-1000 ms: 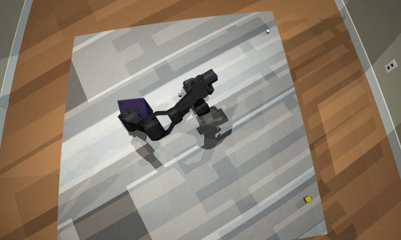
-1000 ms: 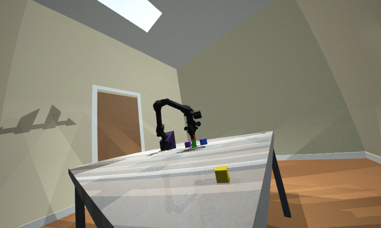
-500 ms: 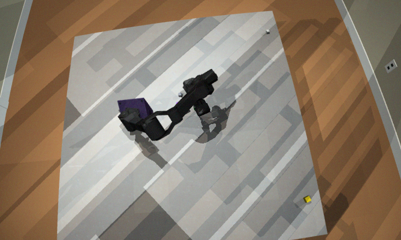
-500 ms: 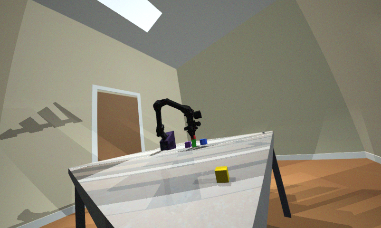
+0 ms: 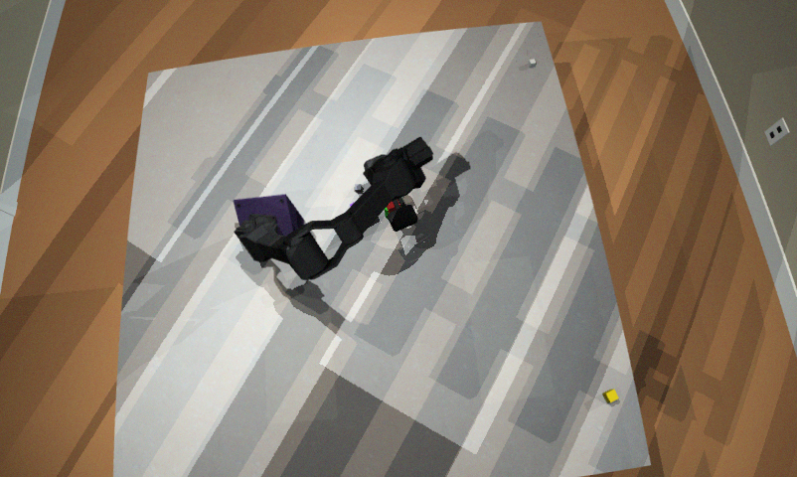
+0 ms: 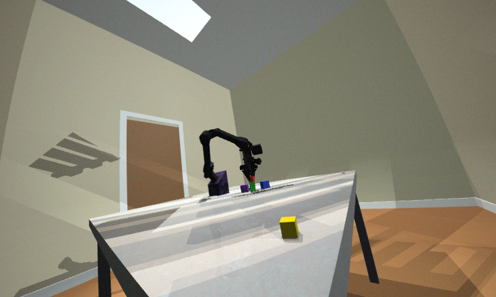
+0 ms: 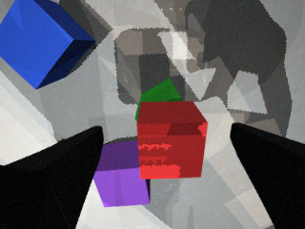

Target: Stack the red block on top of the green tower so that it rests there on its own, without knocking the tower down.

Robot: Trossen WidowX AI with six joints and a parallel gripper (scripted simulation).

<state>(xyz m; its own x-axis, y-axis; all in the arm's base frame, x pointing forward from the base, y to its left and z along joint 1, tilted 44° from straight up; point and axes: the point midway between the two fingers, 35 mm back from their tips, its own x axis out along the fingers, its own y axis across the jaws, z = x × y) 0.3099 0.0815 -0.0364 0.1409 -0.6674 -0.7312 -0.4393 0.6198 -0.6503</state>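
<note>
The red block [image 5: 391,205] [image 6: 252,179] [image 7: 172,150] sits on top of the green tower [image 6: 252,187] [image 7: 162,91], upright in the exterior view. In the wrist view the red block covers most of the tower, and only a green part shows beyond its far edge. My gripper [image 6: 252,177] [image 7: 168,132] is open, with one black finger on each side of the red block and a visible gap on both sides. The fingers are down around the block's height. In the top view the arm partly hides the stack.
A purple block [image 6: 244,188] [image 7: 123,186] stands close beside the tower. A blue block [image 6: 265,184] [image 7: 35,43] is on its other side. A yellow block [image 5: 611,396] [image 6: 289,228] lies near the table's edge. Small grey cubes [image 5: 358,188] [image 5: 532,62] show in the top view.
</note>
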